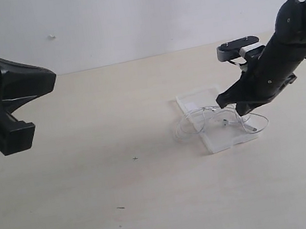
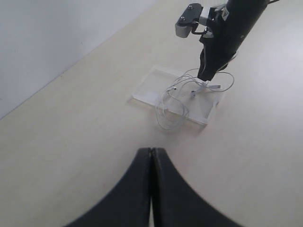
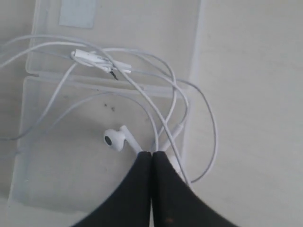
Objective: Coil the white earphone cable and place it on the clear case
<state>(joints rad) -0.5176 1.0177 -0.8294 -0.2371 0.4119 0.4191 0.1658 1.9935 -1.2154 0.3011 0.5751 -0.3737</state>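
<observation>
While one white earphone cable (image 3: 97, 60) lies in loose loops across one clear case (image 3: 71, 179), whose two halves lie flat on the table (image 1: 123, 182), both grippers are pressed closed. The right gripper (image 3: 151, 158) is just beside the one visible earbud (image 3: 113, 139), and the left gripper (image 2: 150, 153) hangs well apart.

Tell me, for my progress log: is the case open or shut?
Open: the case lies spread flat, both halves side by side, cable on top.
</observation>
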